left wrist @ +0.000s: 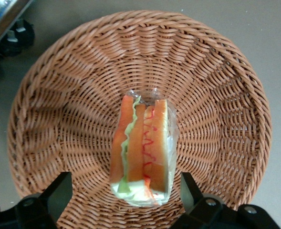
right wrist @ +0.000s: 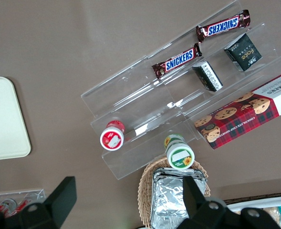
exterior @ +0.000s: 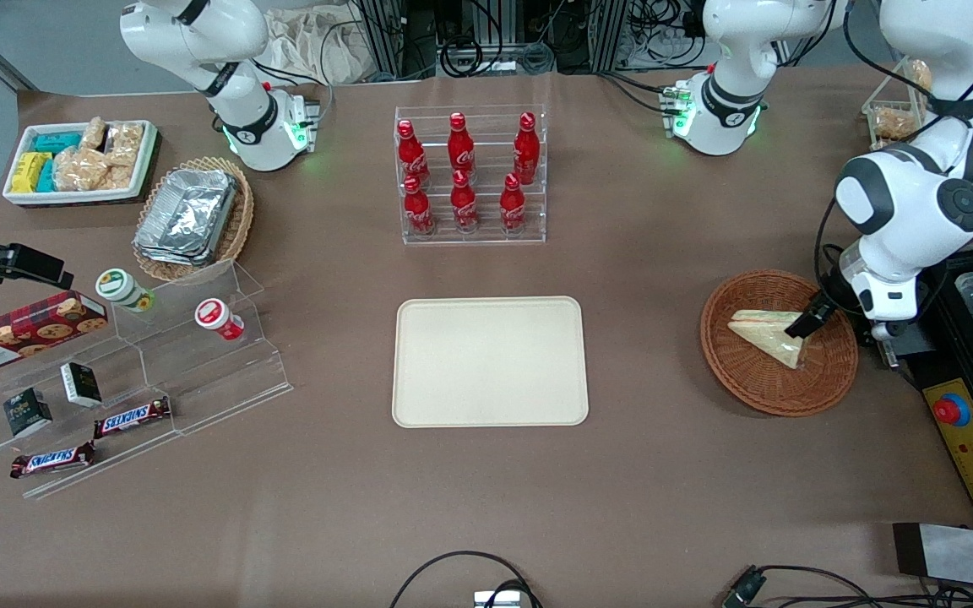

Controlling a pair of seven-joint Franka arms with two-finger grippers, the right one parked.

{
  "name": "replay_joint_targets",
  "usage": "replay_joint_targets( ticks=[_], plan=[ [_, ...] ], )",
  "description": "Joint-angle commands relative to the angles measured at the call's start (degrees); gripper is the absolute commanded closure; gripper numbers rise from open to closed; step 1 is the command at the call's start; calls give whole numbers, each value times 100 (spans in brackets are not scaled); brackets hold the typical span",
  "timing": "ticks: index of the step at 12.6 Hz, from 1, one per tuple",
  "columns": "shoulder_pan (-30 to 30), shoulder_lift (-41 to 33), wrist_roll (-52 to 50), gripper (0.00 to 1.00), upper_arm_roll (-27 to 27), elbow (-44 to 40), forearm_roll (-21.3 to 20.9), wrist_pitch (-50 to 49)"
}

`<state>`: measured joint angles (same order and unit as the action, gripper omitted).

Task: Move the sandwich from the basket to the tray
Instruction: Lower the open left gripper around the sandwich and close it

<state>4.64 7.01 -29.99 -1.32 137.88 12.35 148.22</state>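
You are looking at a brown table (exterior: 664, 473) with the working arm (exterior: 909, 211) bent down over its own end. The largest task item is the cream tray (exterior: 490, 361), lying flat near the middle of the table with nothing on it, nearer the front camera than the clear rack of 6 red cola bottles (exterior: 471, 173). Well apart from the tray, toward the working arm's end, sits the round woven basket (exterior: 757, 388).

Toward the parked arm's end you have a clear stepped display stand (exterior: 149, 371) carrying a biscuit box (exterior: 26, 331), 2 Snickers bars (exterior: 132, 416), 2 small dark boxes (exterior: 81, 384) and 2 round cups (exterior: 218, 318). Farther from the front camera than that stand are the oval wicker basket of foil containers (exterior: 191, 215) and a white bin of snack packets (exterior: 81, 160).

The sandwich (left wrist: 142, 152) lies in the basket, a wrapped wedge with its orange and green filling edge turned up toward the wrist camera. In the front view the sandwich (exterior: 769, 333) rests across the middle of the basket.

The gripper (left wrist: 126, 200) hangs just over the sandwich, its 2 dark fingers (left wrist: 54, 195) spread apart with 1 on each side of the wedge's wide end. Neither finger touches the wrap. From the front, the gripper (exterior: 807, 323) sits at the end of the sandwich nearest the working arm.
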Motion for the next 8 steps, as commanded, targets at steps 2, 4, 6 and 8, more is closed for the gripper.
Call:
replay_joint_targets(
  ticks=[2, 4, 6, 8],
  plan=[
    [-69, 213, -60, 1, 0, 20, 92, 417],
    [-113, 266, -60, 7, 0, 11, 92, 471],
    [-148, 275, -51, 34, 0, 11, 92, 480],
    [-244, 240, 28, 80, 0, 11, 83, 462]
  ],
)
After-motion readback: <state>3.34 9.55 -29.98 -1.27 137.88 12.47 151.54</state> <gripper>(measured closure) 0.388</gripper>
